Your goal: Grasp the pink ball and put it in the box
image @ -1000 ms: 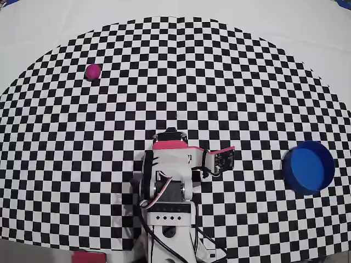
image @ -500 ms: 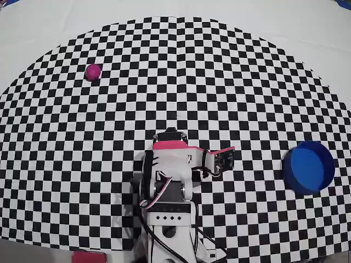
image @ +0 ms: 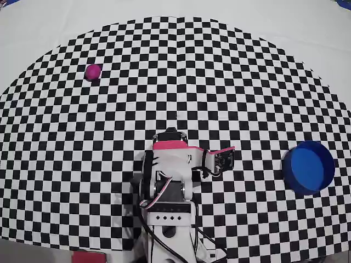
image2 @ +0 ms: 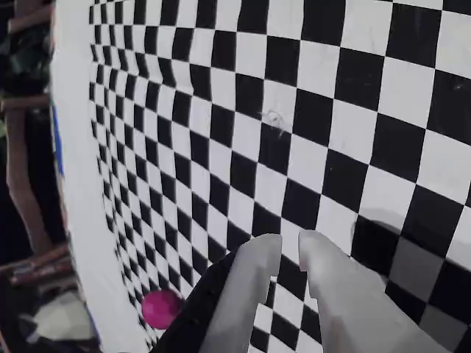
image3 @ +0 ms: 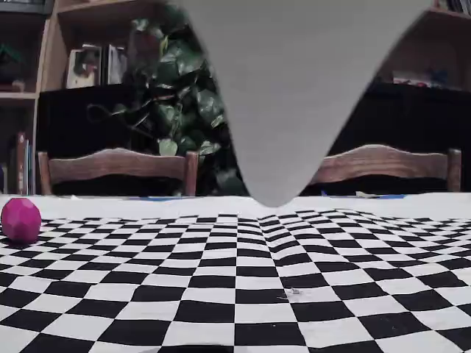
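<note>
The pink ball lies at the far left of the checkered mat in the overhead view, far from my folded arm at the bottom centre. The blue round box stands at the mat's right side, empty as far as I can see. In the wrist view my gripper points over the mat; its grey fingertips are almost together, with only a narrow slit and nothing held. There the ball shows low left, beyond the fingers. The fixed view shows the ball at the left edge; the box is out of that view.
The black-and-white checkered mat covers a white table. A wrist camera module juts right of the arm. A large blurred grey wedge hangs from the top of the fixed view. Chairs and shelves stand behind the table.
</note>
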Motion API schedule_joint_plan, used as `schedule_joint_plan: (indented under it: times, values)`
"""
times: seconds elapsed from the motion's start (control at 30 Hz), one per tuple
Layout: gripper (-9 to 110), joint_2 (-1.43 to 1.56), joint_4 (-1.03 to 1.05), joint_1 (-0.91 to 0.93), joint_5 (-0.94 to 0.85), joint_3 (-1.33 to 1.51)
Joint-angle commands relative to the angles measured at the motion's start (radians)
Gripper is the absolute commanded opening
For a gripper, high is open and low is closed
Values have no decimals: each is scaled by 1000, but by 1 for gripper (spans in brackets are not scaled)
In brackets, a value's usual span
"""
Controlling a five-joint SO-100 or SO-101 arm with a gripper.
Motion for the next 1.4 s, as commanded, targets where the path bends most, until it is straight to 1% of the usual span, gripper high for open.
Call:
schedule_joint_plan:
  times: [0.0,0.2,0.37,0.43,0.5,0.6,0.67,0.7,0.8,0.9,1.0,1.03,1.1,1.37]
  values:
    - [0,17,3,-3,-8,8]
    - [0,3,-29,-2,-8,8]
    - [1,-15,-140,-3,-12,8]
    - [3,-32,-190,-8,-57,8]
    - [8,-37,-229,-8,-129,8]
    - [13,-37,-270,-8,-262,8]
    - [17,-38,-285,-8,-388,8]
    - [17,-38,-302,-8,-492,8]
    - [22,-38,-328,-3,-696,8]
    - [23,-38,-377,0,-953,8]
    - [26,-40,-428,2,-1118,8]
    - [28,-41,-442,2,-1160,8]
    - [29,-48,-474,3,-1252,8]
    - [29,-78,-594,8,-1474,8]
